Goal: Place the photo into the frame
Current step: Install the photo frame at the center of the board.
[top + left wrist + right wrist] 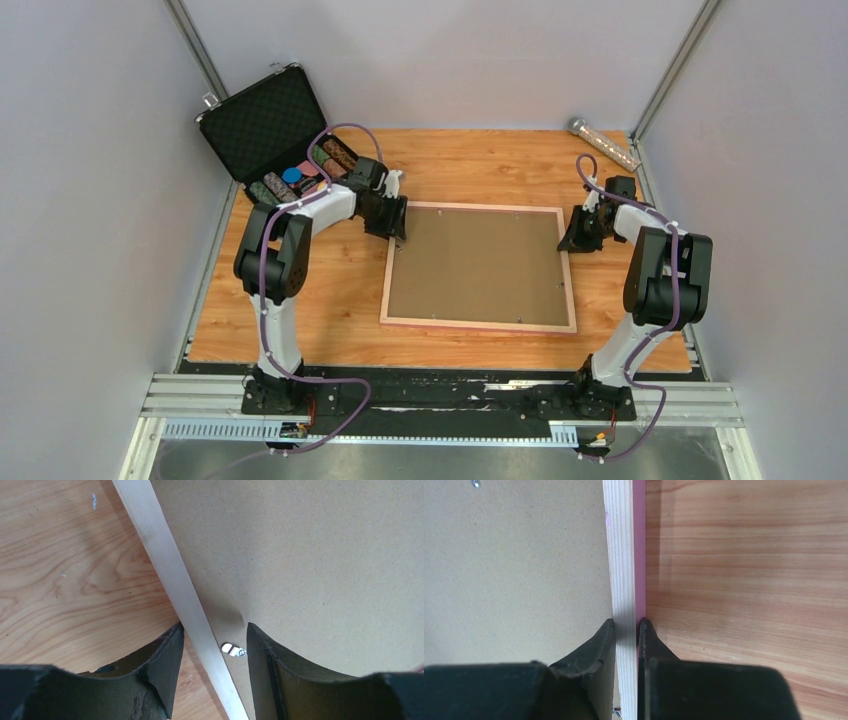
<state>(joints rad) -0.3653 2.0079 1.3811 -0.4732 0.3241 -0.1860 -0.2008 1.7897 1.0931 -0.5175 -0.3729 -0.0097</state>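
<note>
The frame [480,325] lies face down in the middle of the table, with a plain brown backing board [475,265] filling it. The photo is hidden. My left gripper [397,232] is at the frame's far left corner. In the left wrist view it [214,626] is open and straddles the light wood rail [170,565], with a small metal tab [233,650] between the fingers. My right gripper [572,237] is partway along the right side, nearer the far corner. In the right wrist view it [626,622] is shut on the right rail [620,555], whose pink front edge [639,540] shows.
An open black foam-lined case [265,120] holding several small items stands at the back left, just behind the left arm. A silver cylinder [604,143] lies at the back right corner. Grey walls enclose the wooden table [320,300] on three sides.
</note>
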